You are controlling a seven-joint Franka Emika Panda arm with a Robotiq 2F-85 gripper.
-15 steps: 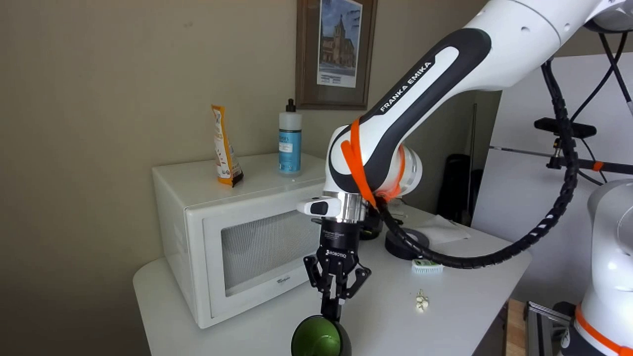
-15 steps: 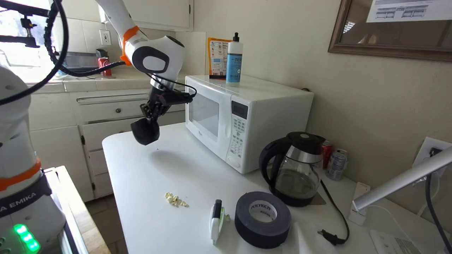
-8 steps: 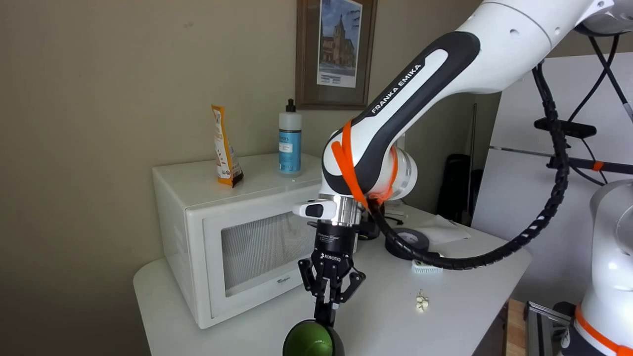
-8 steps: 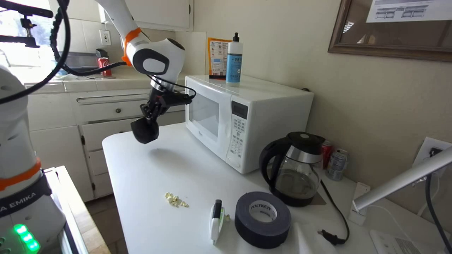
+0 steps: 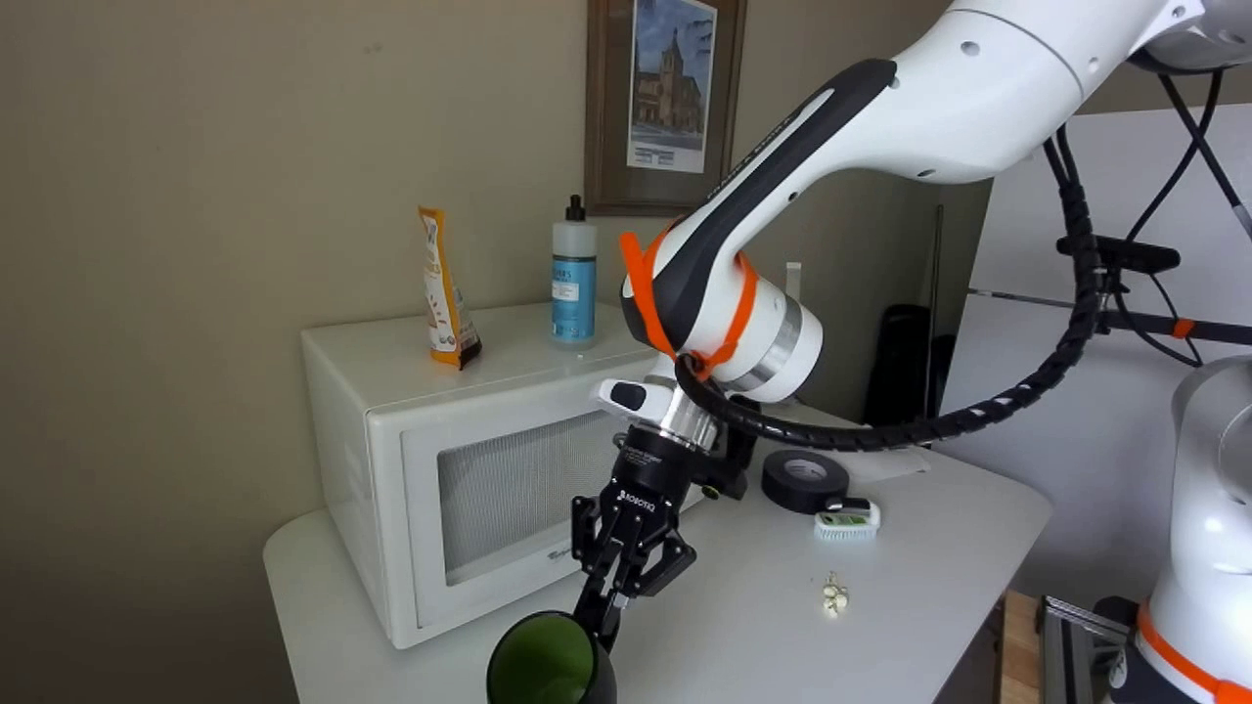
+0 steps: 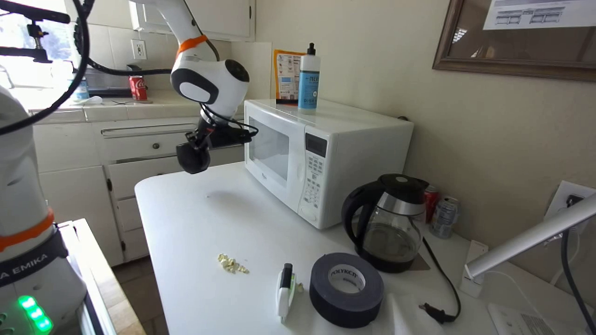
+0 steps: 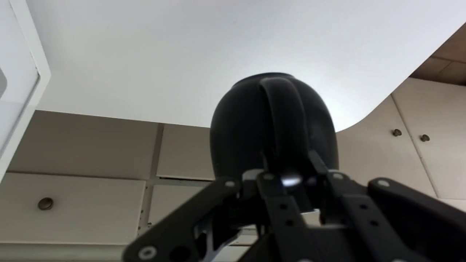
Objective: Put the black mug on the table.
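The black mug (image 5: 599, 675) hangs tilted from my gripper (image 5: 602, 611), its green inside showing in an exterior view, where its lower part is cut off. My gripper is shut on the mug's handle, and the handle stands between the fingers in the wrist view (image 7: 284, 116). In an exterior view the mug (image 6: 192, 159) is up in the air above the far rounded end of the pale table (image 6: 186, 223), with a soft shadow below. The fingertips (image 6: 201, 145) are dark and partly merge with the mug there.
A white microwave (image 6: 368, 149) stands close beside the gripper, with a bottle (image 6: 308, 88) and a pouch (image 6: 286, 74) on top. A glass kettle (image 6: 393, 237), a tape roll (image 6: 347, 298), a brush (image 6: 285, 293) and popcorn bits (image 6: 232, 264) lie farther along the table.
The arm has tilted at the wrist and swung the mug left in an exterior view. The mug has risen slightly in an exterior view. It has stayed in the gripper.
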